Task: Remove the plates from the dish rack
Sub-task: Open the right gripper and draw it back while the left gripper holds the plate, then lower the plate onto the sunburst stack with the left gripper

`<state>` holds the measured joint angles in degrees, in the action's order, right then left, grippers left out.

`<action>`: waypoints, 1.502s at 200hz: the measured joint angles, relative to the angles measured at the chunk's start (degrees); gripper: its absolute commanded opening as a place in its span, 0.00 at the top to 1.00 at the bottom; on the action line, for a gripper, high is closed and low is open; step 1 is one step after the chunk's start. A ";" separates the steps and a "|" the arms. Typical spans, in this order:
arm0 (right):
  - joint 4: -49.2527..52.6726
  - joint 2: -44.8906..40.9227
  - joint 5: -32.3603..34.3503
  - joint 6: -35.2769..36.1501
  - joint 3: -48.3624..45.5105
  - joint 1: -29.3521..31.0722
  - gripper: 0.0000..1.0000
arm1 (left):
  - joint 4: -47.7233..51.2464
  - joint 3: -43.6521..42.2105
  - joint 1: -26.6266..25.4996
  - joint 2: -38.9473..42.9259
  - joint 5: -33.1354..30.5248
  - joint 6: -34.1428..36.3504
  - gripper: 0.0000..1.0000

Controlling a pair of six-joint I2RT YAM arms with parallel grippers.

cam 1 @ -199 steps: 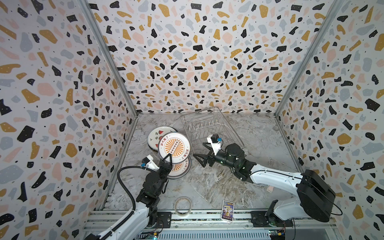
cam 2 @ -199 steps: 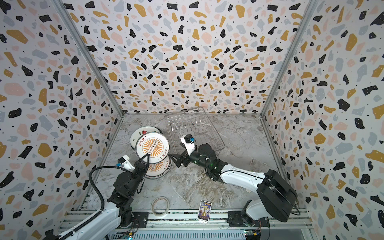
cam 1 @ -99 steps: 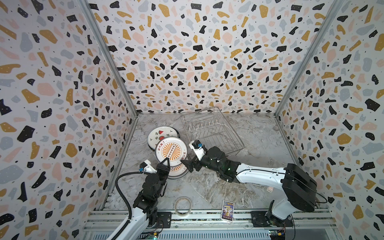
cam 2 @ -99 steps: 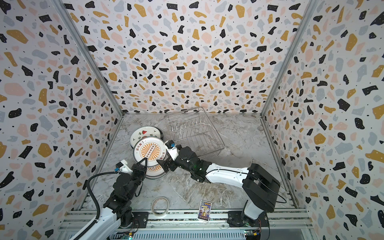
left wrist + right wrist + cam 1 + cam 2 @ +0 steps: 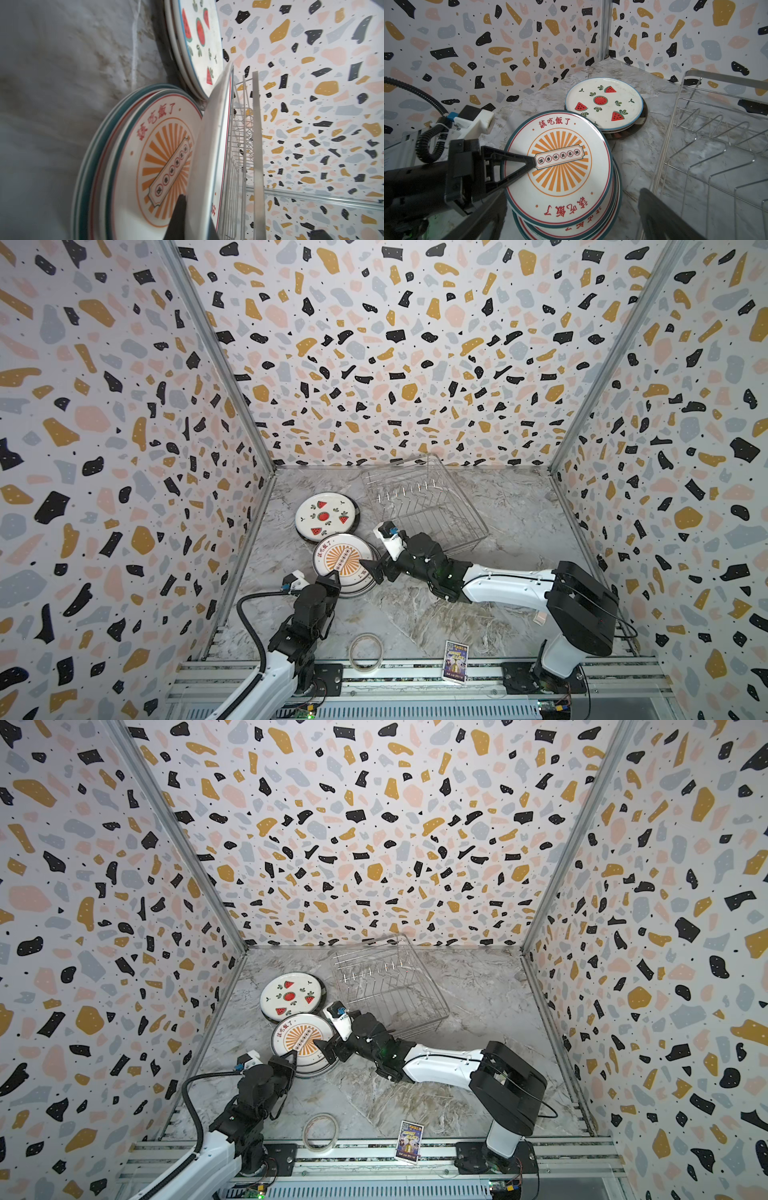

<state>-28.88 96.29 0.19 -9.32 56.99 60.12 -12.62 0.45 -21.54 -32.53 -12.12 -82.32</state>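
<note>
Two plate stacks (image 5: pixel 327 516) lie beside the rack (image 5: pixel 424 506); your left gripper (image 5: pixel 334 578) clamps the top sunburst plate (image 5: pixel 343 560), your right gripper (image 5: pixel 374 570) gapes, holding nothing.

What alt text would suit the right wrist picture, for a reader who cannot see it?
The left tool grips an orange sunburst plate by its rim, just above a stack of matching plates on a marble table. Beyond lies a watermelon plate on its own pile, and a wire dish rack stands nearby.
</note>
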 measured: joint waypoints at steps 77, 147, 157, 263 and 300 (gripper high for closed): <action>0.42 1.27 0.07 0.00 1.36 0.00 0.00 | 1.88 0.13 0.00 -2.56 0.28 0.20 0.92; 0.24 1.27 0.09 0.00 1.36 0.00 0.00 | 1.55 0.74 0.00 -4.50 0.17 0.20 0.72; 0.22 1.27 0.13 0.00 1.36 0.00 0.00 | 2.29 0.76 0.00 -4.33 0.02 0.28 0.66; 0.15 1.29 0.79 0.00 1.36 0.00 0.00 | 6.71 2.40 -0.02 -2.16 -7.13 3.10 0.69; -0.04 1.95 0.76 0.00 1.36 0.00 0.00 | 8.76 4.00 -1.42 -2.82 -8.39 4.92 0.71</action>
<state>-28.93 98.24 0.95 -9.32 58.35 60.12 -3.86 4.45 -22.96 -35.35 -20.51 -77.41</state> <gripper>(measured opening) 0.997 0.289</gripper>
